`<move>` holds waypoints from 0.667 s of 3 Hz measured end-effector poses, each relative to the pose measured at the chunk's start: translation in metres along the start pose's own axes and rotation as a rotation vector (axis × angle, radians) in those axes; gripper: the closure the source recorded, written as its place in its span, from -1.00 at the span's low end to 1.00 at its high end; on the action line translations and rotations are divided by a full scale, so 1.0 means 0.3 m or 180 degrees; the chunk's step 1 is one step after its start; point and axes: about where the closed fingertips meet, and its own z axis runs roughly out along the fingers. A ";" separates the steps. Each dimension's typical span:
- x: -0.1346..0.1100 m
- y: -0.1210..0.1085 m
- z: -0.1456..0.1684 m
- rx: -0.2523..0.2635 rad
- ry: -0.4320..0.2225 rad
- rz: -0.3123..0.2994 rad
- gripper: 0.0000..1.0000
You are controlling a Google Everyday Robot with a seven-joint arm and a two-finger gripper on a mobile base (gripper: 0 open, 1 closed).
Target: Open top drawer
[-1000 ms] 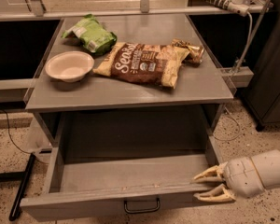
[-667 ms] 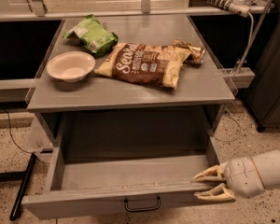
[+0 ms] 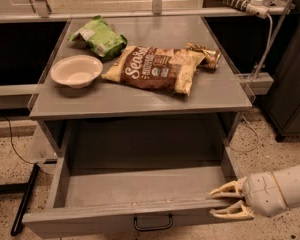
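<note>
**Drawer out, next to no change**

Vs 1 s ago I see almost no movement. The top drawer [image 3: 140, 186] is pulled well out from under the tabletop [image 3: 140, 100], black handle [image 3: 153, 223] centred on its front. The gripper [image 3: 221, 201] is at the same spot by the front's right corner. Fingers are parted w/ the panel edge between them, not clamped on anything afaict. My read: opening is basically done, next is backing off.
</note>
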 end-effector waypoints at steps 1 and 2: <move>0.000 0.000 0.000 0.0000 0.0000 0.0000 0.18; 0.000 0.000 0.000 0.0000 0.0000 0.0000 -0.30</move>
